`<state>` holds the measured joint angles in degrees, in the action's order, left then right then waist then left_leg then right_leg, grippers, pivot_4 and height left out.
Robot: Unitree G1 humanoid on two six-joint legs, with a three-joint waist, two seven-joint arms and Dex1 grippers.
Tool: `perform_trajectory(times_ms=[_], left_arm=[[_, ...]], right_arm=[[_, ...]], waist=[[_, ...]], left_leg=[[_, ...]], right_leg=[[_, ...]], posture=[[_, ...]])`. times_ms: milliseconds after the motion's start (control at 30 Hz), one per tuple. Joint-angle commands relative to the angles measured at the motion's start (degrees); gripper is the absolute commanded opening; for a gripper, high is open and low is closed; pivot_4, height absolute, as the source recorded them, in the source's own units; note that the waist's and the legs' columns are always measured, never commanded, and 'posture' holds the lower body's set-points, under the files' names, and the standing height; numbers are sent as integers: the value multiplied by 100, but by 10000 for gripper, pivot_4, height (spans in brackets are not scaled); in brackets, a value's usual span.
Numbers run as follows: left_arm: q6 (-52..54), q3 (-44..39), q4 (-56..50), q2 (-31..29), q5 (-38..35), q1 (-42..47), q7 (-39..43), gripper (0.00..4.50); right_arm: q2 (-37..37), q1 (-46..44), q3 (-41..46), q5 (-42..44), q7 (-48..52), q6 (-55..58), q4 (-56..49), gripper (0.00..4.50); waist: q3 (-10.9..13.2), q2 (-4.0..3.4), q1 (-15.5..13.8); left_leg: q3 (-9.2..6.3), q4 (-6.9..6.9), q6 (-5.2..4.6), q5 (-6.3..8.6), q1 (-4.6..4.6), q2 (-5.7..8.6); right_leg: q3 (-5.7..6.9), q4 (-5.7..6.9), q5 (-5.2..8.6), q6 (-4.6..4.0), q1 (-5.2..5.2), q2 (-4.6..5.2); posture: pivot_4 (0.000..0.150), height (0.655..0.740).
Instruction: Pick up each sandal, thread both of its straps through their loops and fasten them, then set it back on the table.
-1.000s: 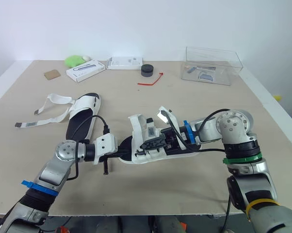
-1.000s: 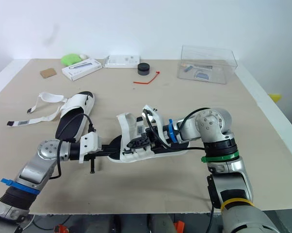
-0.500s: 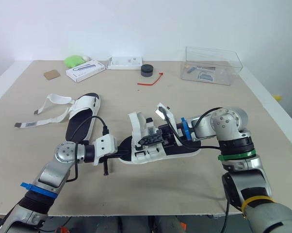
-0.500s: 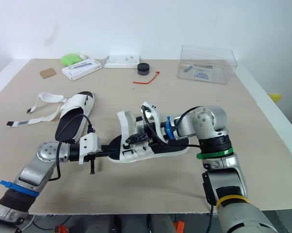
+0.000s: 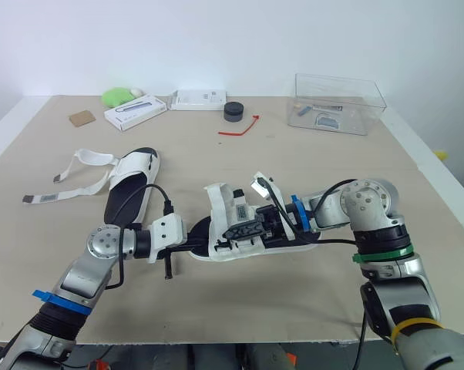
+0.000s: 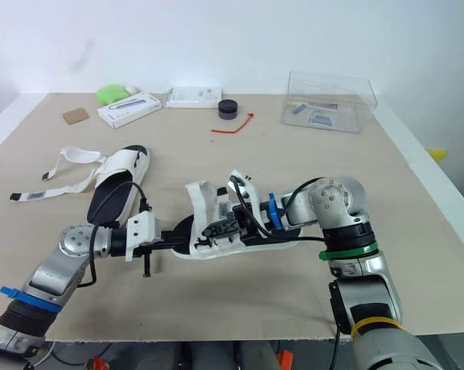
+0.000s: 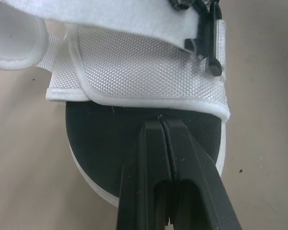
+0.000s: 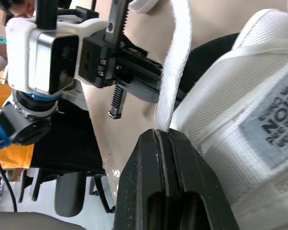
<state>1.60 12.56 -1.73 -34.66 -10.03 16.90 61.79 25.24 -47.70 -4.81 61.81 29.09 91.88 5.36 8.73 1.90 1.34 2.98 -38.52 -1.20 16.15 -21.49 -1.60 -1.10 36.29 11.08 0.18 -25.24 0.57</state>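
Note:
A white sandal with a black sole (image 5: 272,240) lies at the middle of the table between both grippers. My left gripper (image 5: 196,241) is shut on nothing, its fingers (image 7: 149,143) resting on the black insole at the toe end. My right gripper (image 5: 236,229) is shut on a white strap (image 8: 175,72) beside the sandal's woven upper (image 8: 244,105). A second sandal (image 5: 132,186) lies flat at the left, its two straps (image 5: 70,185) undone and trailing leftward.
Along the far edge stand a clear plastic box (image 5: 338,104), a black round tin (image 5: 233,112), a red tie (image 5: 240,127), two white boxes (image 5: 136,112) (image 5: 199,99), a green object (image 5: 118,96) and a brown card (image 5: 82,118).
My right arm swung a little to the left and then back to the right, keeping its hold on the strap. The left arm and the second sandal stayed put.

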Motion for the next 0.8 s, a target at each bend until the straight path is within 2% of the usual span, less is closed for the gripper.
perform_trajectory(times_ms=[33, 400, 600, 800], left_arm=[[194, 238, 191, -100, 221, -198, 95, 0], [194, 229, 206, -116, 228, -214, 90, 0], [187, 238, 213, -115, 241, -215, 79, 0], [190, 242, 201, -120, 245, -231, 65, 0]], right_arm=[[-3, -8, 10, 760, -372, 62, 149, 263], [-197, -96, 274, 2456, -2059, 62, 946, 263], [-11, 135, 113, 2744, -2557, 62, 809, 263], [176, 295, 7, 2686, -2612, 62, 437, 263]], waist=[[0, 0, 0], [0, 0, 1], [0, 0, 2], [-3, -3, 1]], left_leg=[[0, 0, 0, 0, 0, 0], [0, 1, -2, 1, -1, -1], [0, 1, -2, 1, -3, -3], [0, 1, -12, 7, -4, -3]], right_leg=[[0, -1, 0, 0, 0, 0], [-1, -2, 1, 0, 1, -2], [-1, -4, 2, 2, 1, -2], [-1, -8, 16, 25, 1, -2]], posture=[[1500, 7400], [1500, 7400], [1500, 7400], [1500, 7400]])
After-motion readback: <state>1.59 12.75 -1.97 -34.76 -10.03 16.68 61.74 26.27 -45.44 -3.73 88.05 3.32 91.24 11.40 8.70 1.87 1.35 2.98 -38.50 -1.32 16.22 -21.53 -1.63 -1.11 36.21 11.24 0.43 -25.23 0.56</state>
